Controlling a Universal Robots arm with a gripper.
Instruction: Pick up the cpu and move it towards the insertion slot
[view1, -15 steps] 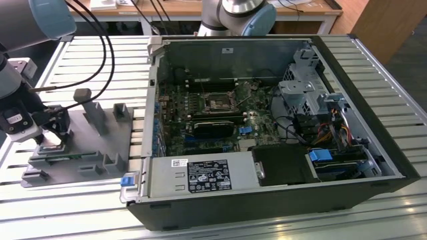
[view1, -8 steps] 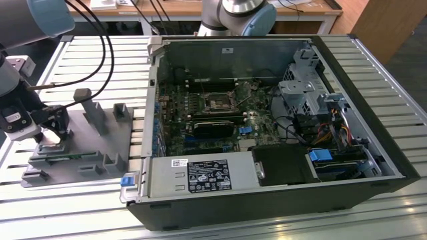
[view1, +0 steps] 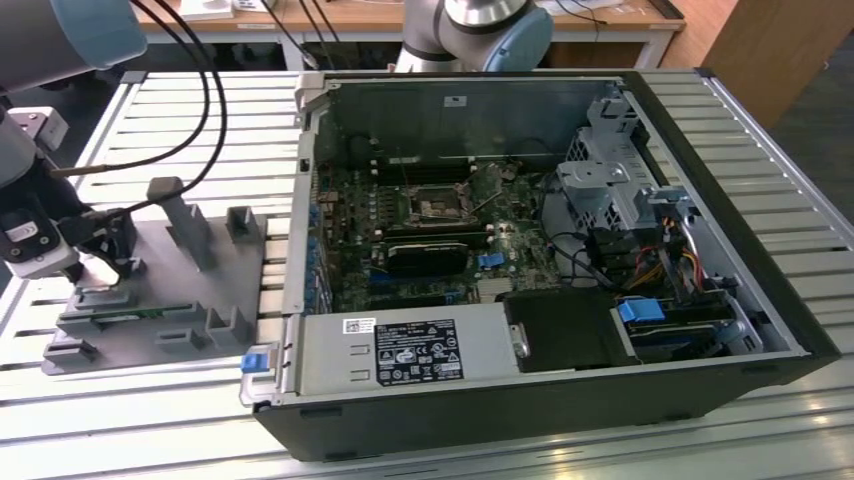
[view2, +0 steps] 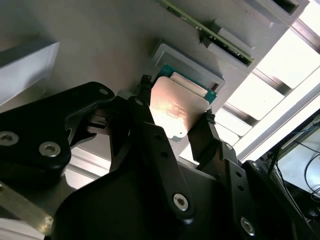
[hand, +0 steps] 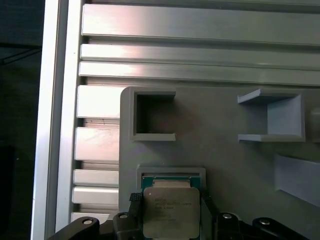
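Gripper (view2: 176, 100) closed on the cpu (view2: 175, 111), one finger on each side, chip held snug between them, close over the grey tray (view2: 100, 45)

Bright, even light in the exterior view, dimmer deep inside the case (view1: 441, 200). In the second wrist view, warm glare on the cpu (view2: 175, 107), slats (view2: 260, 85) blown white. In the first wrist view, soft shadows in the tray (hand: 225, 160) pockets.
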